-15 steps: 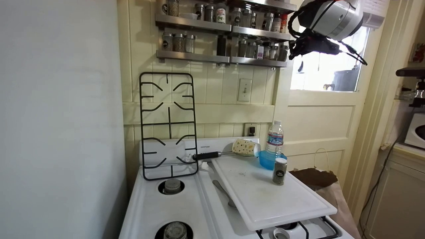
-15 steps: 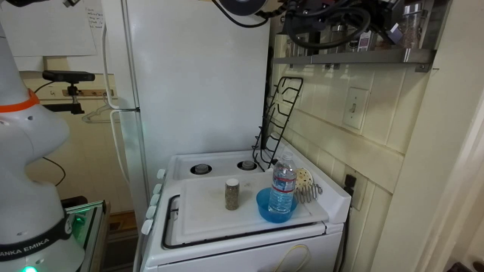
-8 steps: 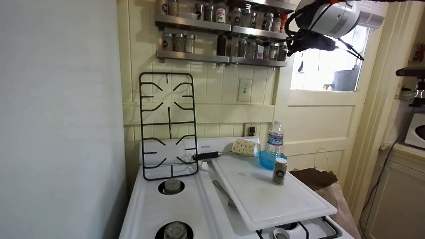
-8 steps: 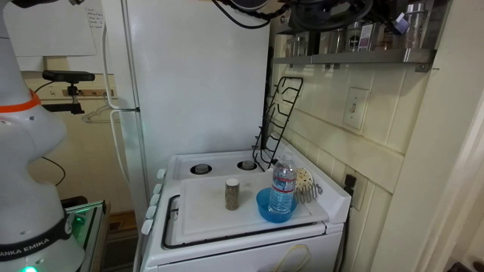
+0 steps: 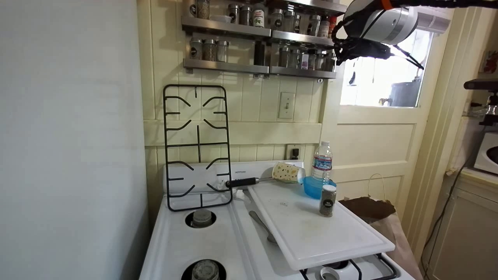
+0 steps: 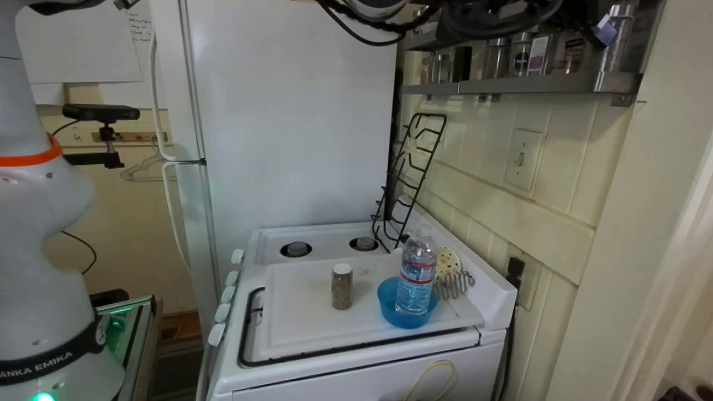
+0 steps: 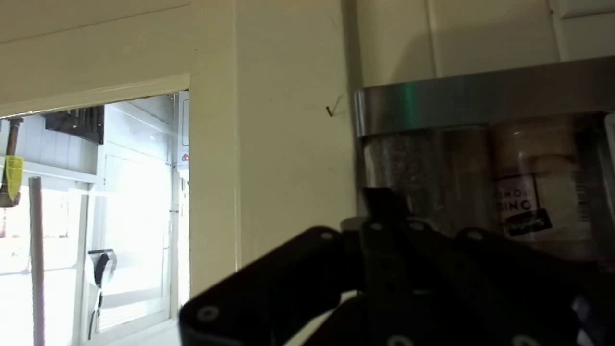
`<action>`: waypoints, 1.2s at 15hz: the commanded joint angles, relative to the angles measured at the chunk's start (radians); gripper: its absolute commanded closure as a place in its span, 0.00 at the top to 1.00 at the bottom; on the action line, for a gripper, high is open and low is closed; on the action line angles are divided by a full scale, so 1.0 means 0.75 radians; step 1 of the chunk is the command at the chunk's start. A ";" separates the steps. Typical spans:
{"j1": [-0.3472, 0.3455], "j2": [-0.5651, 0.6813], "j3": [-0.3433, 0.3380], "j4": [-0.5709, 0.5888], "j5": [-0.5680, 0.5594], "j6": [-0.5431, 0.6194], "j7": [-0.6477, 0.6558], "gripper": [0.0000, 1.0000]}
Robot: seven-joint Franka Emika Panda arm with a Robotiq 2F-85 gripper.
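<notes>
While your gripper point(image 5: 422, 67) hangs high beside the spice shelves point(image 5: 303, 72), its claw: narrow, both fingers drawn together at the tips.
Spice jars point(image 6: 618, 53): nearest to your claw, standing in a row on the lower of those steel shelves; in an exterior view the tips overlap the jar at the shelf's end, but you cannot tell whether they touch it.
Wrist view: your black fingers point(image 7: 384, 269) cross the end of that shelf, dark and somewhat blurred, with a labelled jar point(image 7: 521, 197) just to one side; on the opposite side you see the door frame point(image 7: 288, 158), then a bright window point(image 7: 139, 216).
White board point(image 5: 311, 237): laid over part of the stove point(image 5: 225, 237), well below your gripper.
Seasoning jar point(image 5: 328, 200): upright on the board, white lid on top, well apart from your claw.
Water bottle point(image 5: 322, 163): upright in a blue bowl point(image 5: 312, 190), near the seasoning jar and toward the back of the stove.
Patterned cup point(image 5: 286, 172): on its side by the stove's back panel point(image 5: 256, 171), a black-handled masher point(image 5: 243, 182) lying just beside it.
Burner grate point(image 5: 198, 145): stood on end and leaning back at the wall point(image 5: 256, 134), behind two burners point(image 5: 202, 217) you can see uncovered.
Metal utensil point(image 5: 262, 224): lying on the stove along the board's edge.
Fridge point(image 6: 295, 128): tall and white, on the grate's side of the stove.
</notes>
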 commanded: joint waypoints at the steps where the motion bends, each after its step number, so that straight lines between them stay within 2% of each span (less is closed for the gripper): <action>1: 0.031 0.033 -0.030 0.045 -0.046 -0.013 0.051 0.00; 12: 0.022 -0.102 -0.074 -0.066 -0.150 -0.059 0.002 0.00; 14: 0.033 -0.174 -0.075 -0.132 -0.143 -0.074 -0.100 0.00; 18: 0.069 -0.358 -0.053 -0.300 -0.034 -0.190 -0.434 0.00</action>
